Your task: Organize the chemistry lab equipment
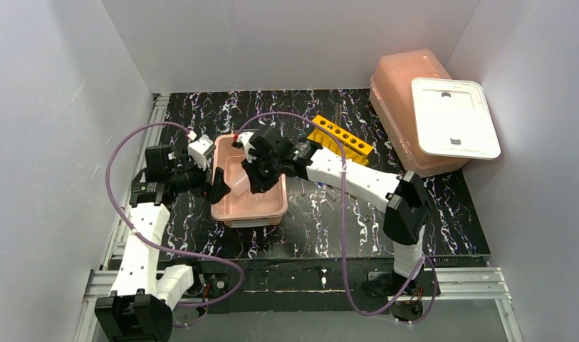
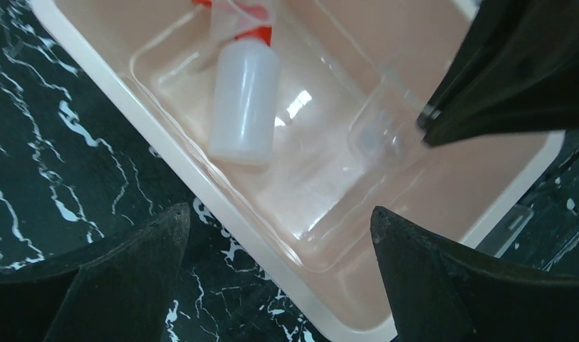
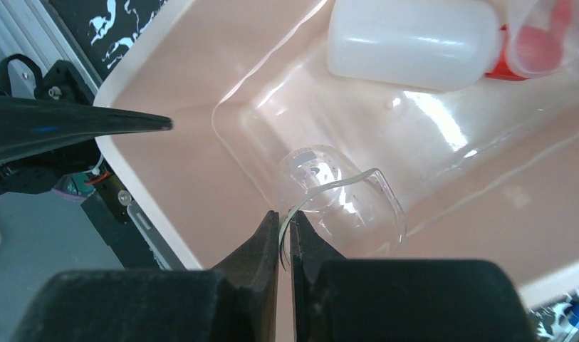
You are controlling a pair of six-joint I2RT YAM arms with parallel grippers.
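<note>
Far left on the black marbled table (image 2: 44, 142), the left gripper (image 2: 279, 216) is spread wide and holds nothing. The near rim of a pink tub (image 2: 457, 185) runs between its fingers, with one finger over the table and the other over the inside of the tub. Whether either finger touches the rim cannot be told.

Just ahead of those fingers, a small translucent white bottle (image 2: 243, 100) with a red cap lies on its side in the tub. Further along, a small clear beaker (image 3: 343, 196) hangs from the right gripper, apart from the bottle.

The right gripper (image 3: 285, 222) reaches down into the tub and is pinched almost closed on the beaker's rim, the glass edge passing between its fingertips.

The tub's own clear latch sticks out from its wall. Behind the right gripper's wrist, a yellow tube rack (image 1: 340, 137) sits on the table outside the tub. Rightmost is a larger pink tub (image 1: 397, 78), with a white lid (image 1: 454, 117) resting on it.
</note>
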